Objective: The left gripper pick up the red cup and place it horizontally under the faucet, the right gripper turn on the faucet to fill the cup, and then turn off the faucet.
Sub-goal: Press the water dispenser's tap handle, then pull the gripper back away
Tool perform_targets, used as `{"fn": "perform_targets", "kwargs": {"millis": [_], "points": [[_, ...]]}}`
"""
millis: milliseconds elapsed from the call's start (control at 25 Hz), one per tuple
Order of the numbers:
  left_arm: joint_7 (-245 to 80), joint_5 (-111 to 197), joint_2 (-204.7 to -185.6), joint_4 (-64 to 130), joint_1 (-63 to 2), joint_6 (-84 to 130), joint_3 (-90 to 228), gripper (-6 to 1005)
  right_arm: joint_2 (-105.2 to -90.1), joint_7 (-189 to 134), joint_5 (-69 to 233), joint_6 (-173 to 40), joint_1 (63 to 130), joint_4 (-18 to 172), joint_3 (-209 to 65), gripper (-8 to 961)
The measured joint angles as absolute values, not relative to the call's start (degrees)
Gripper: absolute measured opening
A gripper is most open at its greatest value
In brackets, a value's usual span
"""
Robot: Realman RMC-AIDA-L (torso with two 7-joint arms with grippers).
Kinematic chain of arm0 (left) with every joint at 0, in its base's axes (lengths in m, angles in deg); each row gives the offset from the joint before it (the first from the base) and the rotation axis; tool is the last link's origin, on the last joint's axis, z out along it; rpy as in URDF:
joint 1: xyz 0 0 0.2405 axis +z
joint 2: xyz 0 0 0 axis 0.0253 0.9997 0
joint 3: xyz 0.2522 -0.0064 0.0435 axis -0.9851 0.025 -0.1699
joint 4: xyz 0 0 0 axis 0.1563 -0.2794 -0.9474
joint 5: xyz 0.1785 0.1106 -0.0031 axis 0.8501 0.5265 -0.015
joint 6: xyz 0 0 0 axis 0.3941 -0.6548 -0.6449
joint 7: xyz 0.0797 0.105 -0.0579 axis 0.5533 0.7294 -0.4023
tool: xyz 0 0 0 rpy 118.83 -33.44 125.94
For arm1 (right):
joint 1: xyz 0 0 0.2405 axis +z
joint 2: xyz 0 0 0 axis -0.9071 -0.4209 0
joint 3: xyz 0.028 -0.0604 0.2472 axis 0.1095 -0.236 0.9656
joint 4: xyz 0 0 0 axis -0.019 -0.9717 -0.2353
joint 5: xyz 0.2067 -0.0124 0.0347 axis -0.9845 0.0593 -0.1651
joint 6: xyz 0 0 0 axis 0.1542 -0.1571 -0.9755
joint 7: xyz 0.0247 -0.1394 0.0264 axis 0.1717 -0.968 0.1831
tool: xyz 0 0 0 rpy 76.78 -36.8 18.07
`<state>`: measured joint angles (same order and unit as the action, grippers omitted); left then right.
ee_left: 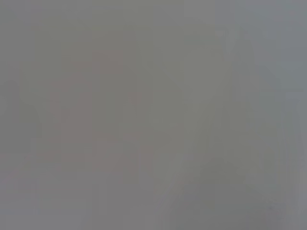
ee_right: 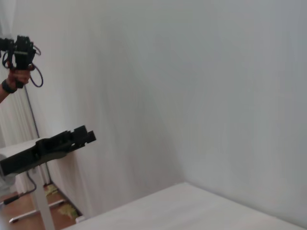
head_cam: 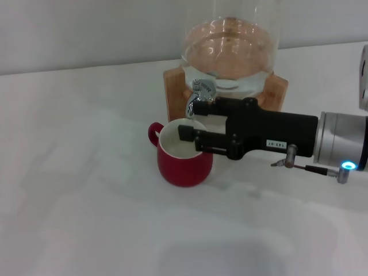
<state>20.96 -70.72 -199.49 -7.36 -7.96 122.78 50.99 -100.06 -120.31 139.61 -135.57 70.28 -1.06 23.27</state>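
Reaching in from the robot's right across the broad white tabletop, the right gripper, a long black boxy tool with a small white label on a silver-white wrist showing a blue light, had its two jaws a moderate gap apart, holding nothing. The upper jaw lay against the side of the faucet, a small shiny chrome spigot with a downward-curved spout; the lower jaw crossed over the mouth of the cup. Behind stood the clear glass dispenser, the biggest object on the table, resting in its pale wooden stand.

The red cup, a small rounded glossy dark-red ceramic mug with a white inside and a loop handle pointing to the robot's left, stood upright right under the spout. So the placing looked done, and the step in hand seemed to be working the tap. No stream could be made out, so whether it was being opened or closed was unclear. The next move would call for a small, precise push on the lever without nudging the cup.

The room was plain, with a pale wall behind. The left gripper was visible only in the right wrist view, and its wrist view showed only blank grey.
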Motion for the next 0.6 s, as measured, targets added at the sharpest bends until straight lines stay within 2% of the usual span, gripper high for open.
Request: {"fn": "perform_targets", "kwargs": {"millis": [600], "points": [[20.96, -70.92, -199.49, -7.36, -7.85, 122.84, 50.99, 809, -100.06, -121.07, 138.82, -132.62, 70.48, -1.06, 22.1, 634]]}}
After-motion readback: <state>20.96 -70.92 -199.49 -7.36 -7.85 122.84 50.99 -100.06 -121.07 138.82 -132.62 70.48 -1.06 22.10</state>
